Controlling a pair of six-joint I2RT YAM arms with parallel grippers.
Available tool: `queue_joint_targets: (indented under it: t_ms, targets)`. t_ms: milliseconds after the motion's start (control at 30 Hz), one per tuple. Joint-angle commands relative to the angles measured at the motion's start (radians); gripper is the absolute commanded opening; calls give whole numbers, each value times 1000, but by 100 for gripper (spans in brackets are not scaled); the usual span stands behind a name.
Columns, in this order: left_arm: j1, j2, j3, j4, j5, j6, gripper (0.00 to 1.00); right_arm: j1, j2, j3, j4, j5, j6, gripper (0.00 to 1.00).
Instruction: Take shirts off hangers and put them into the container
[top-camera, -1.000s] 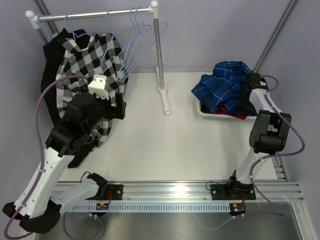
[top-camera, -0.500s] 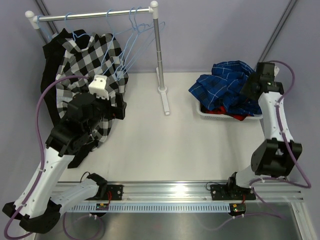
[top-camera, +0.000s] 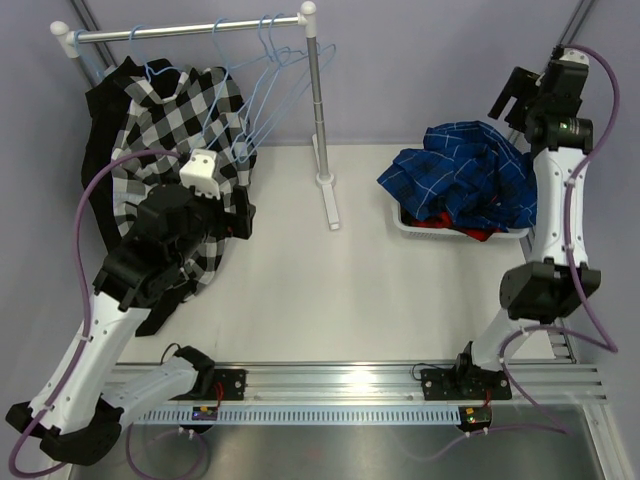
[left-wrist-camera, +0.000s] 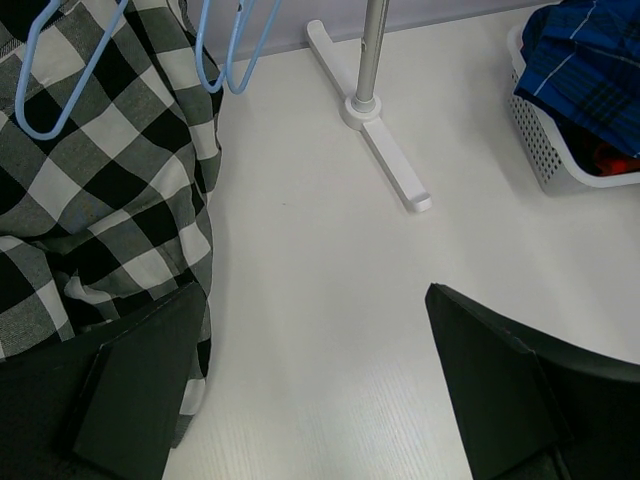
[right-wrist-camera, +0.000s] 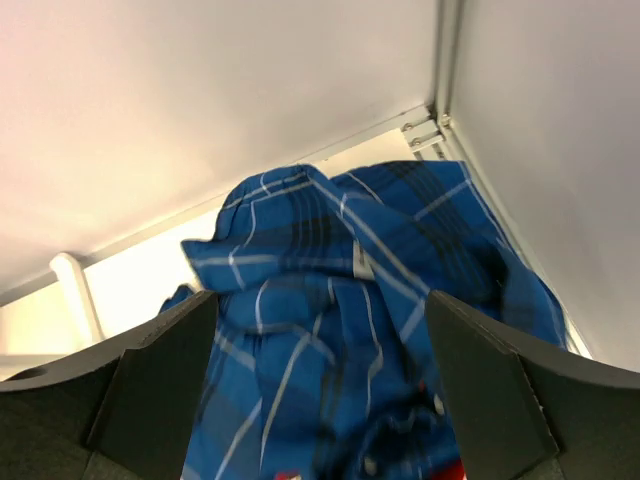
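Top external view: we find the blue shirt (top-camera: 460, 175) heaped in the container (top-camera: 412, 228) at the table's (top-camera: 340, 290) far right corner. It spills over the rim, with a red-and-black shirt (top-camera: 455, 225) showing beneath. The right gripper (top-camera: 508, 95) hangs high above the container's far side, jaws spread, holding nothing. At the far left corner the black-white check shirt (top-camera: 190, 110) hangs from the rail (top-camera: 190, 30), a black shirt (top-camera: 98, 130) behind it and bare hangers (top-camera: 262, 95) beside it. The left gripper (top-camera: 238, 215) sits just beside the check shirt's lower right edge, jaws spread.

Left wrist view: we see both fingers (left-wrist-camera: 140, 390) wide apart over bare table, the check shirt's (left-wrist-camera: 90, 180) hem just beside the left one.

Right wrist view: between our parted fingers (right-wrist-camera: 150, 390) lies only the blue shirt (right-wrist-camera: 330, 300), well below.

We judge the blue shirt delivered and pressing it further down into the container with the right gripper next. The check shirt will then call for the left gripper to pinch its cloth and for the right arm to cross over and help slip it off its hanger.
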Motion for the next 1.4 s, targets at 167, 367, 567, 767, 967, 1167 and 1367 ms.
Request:
queue_joint_targets:
  t_ms: [167,367,567,767,967,1167,1367]
  targets:
    - [2,-52,-33,21,40,-20,99,-37,273,123,59,-125,-79,84]
    - [2,-59,-53,21,37,-16,99,-40,351,92,99,-131,-115,71]
    - [2,-52,-59,22,41,-17,99,-26,238,-82,200,-214,-140,0]
    - [2,-47,-57,22,40,-16,99,18,48,-364,265,-283,-115,0]
    - [2,-50,-51,22,47,-14,99,44,37,-558,219,-267,-48,0]
    - [2,-58,-51,19,47,-11,99,43,223,-583,51,-194,15,0]
    - [2,-73,-47,8,40,-11,99,29,308,-511,-44,-152,44,1]
